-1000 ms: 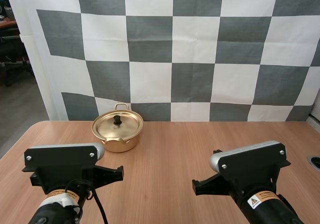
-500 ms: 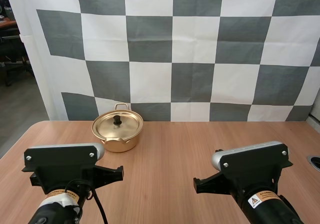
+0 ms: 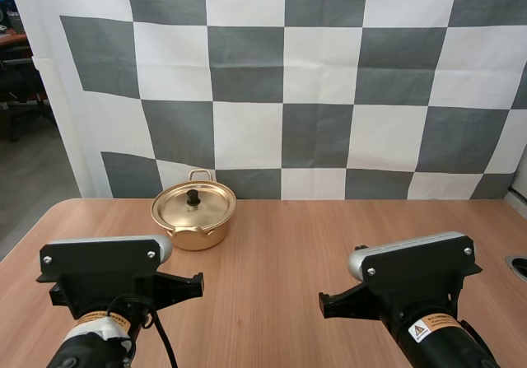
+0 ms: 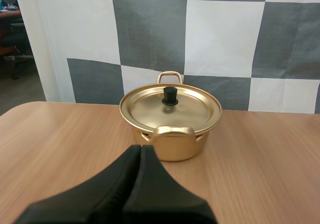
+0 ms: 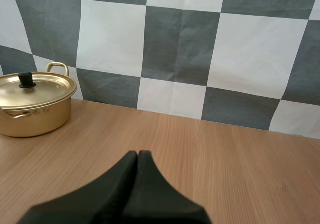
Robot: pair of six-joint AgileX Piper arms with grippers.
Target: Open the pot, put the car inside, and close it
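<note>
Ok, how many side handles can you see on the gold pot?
2. The far handle shows behind the lid of the pot; the near handle juts from the front rim. The lid's black knob is not counted.

A shiny gold-coloured round metal pot stands upright at the far left of the light wooden table. It is closed: its shallow gold lid sits level on the rim, with a small black knob at its centre. One looped gold handle faces near, and another faces far.
</note>
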